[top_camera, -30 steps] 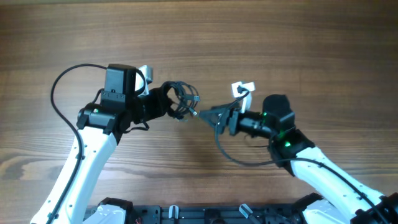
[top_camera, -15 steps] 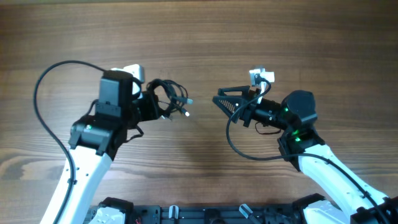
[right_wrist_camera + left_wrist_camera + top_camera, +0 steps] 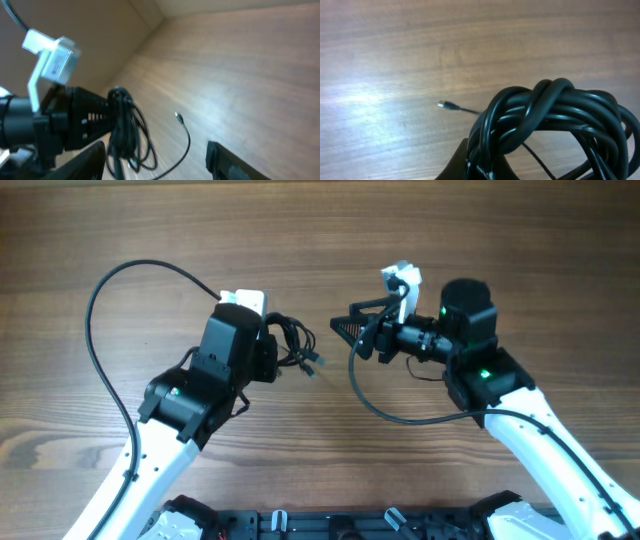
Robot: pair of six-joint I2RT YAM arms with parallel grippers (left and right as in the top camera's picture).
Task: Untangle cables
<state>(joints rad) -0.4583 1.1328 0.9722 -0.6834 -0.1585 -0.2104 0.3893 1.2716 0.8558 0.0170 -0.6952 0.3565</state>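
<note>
The left claw [image 3: 275,349] is clamped shut on the cables [image 3: 298,340], a knotted black bundle, with two plug ends [image 3: 443,104] sticking out toward the right claw [image 3: 343,329]. That one gapes empty, near the bundle but apart from it. A thick arm cord [image 3: 105,300] loops beside each arm over the wood table [image 3: 500,230]

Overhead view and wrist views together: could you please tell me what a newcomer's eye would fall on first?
First, the knotted bundle of black cables, pinched in the left gripper just left of centre, with two small plug ends poking out toward the right. Next, the right gripper, open and empty, pointing at the bundle across a bare gap of wooden table.
</note>
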